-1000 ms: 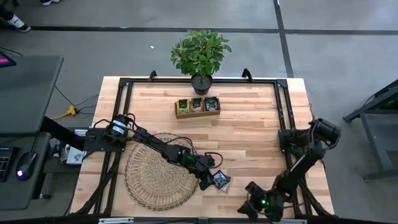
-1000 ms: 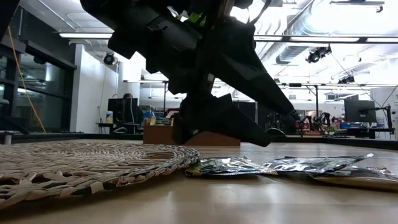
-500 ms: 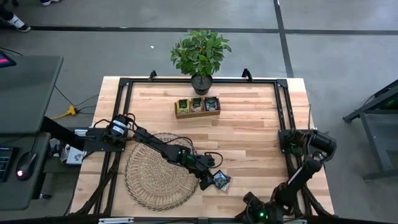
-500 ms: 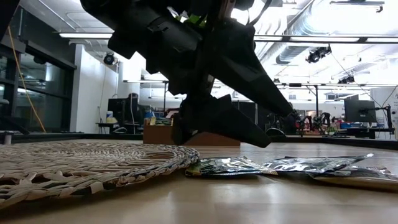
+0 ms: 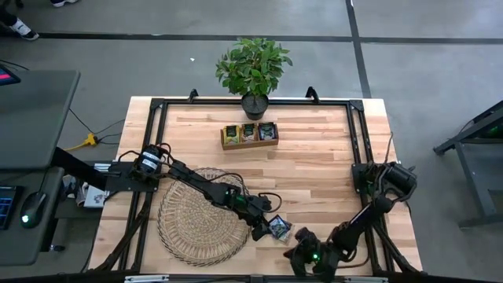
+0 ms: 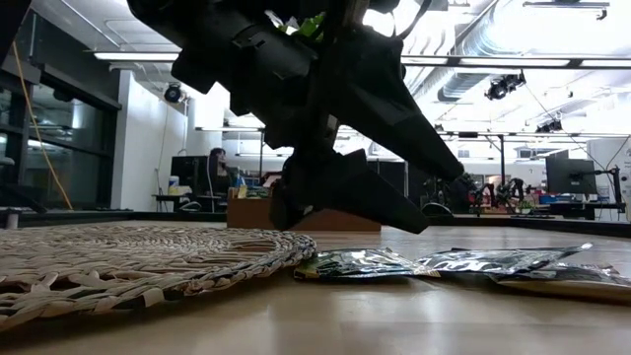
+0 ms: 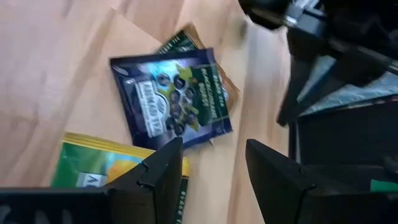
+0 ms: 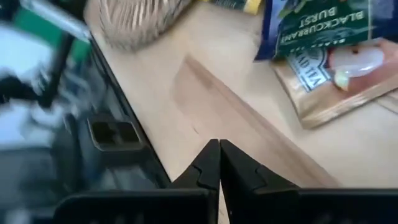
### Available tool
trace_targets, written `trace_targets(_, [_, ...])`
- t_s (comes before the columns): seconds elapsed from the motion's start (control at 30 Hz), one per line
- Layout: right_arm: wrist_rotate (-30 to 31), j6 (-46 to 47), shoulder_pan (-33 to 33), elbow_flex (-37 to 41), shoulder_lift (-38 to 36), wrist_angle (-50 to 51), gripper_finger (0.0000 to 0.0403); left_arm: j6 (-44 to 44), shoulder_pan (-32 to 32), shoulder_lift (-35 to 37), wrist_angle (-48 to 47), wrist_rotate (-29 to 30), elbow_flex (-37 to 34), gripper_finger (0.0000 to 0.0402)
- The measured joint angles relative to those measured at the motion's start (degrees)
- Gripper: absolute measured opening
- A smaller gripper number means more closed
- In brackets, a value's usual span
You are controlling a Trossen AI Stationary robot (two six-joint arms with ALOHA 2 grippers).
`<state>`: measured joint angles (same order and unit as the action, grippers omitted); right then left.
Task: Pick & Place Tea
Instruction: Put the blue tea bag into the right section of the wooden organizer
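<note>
1. Clearly, the tea sachets lie in a small overlapping heap on the desk, just beside the edge of the round wicker mat.
2. I judge them very light, thin and flexible, with smooth foil that can slide on the wood. Because they lie flat, a free edge or corner that sticks out of the heap seems the best place to take hold.
3. The left gripper hangs just above the heap, its fingers apart, with nothing between them.
4. The right gripper is low near the front edge of the desk, close to the heap, its fingers pressed together and empty.
5. Count in the heap: the left wrist view shows 1 dark blue sachet, 1 yellow-green sachet and 1 more mostly hidden under the blue one; the right wrist view shows 1 pale sachet. So at least 3, perhaps 4.
6. The wooden tray has 3 compartments with sachets inside; their number I cannot tell.
</note>
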<state>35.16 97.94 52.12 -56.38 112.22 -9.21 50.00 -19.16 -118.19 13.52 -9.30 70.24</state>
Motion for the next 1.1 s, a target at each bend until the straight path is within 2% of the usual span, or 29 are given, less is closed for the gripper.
trace_targets(0.1, [-3.38,-10.69,0.5,-0.02,-0.05,-0.04,0.0011,0.0,0.0,0.02,0.02,-0.85,0.0,0.0175])
trace_targets(0.27, [-14.2,-35.42,0.49,-0.89,-1.69,0.34,0.0018,-0.08,0.0,0.02,0.02,-0.84,0.0,0.0175])
trace_targets(0.4, [-18.83,-50.11,-0.72,-2.28,-2.82,6.62,0.001,-0.16,0.0,0.02,0.03,-0.63,0.0,0.0175])
trace_targets(0.6, [-22.61,-64.24,-3.39,-5.41,-3.8,23.01,0.0003,0.94,0.0,0.02,0.11,-0.7,0.0,0.0175])
trace_targets(0.73, [-24.68,-72.73,-5.09,-7.79,-3.8,30.08,0.0026,1.4,0.0,0.04,0.2,-0.61,0.0,0.0175])
trace_targets(0.9, [-24.55,-79.22,-6.4,-8.59,-3.82,31.95,0.0086,1.51,0.0,0.04,0.19,-0.61,0.0,0.0175])
trace_targets(1.1, [-14.45,-83.58,-7.81,-8.54,-3.82,36.29,0.0171,1.5,0.0,0.03,0.15,-0.39,0.0,0.0175])
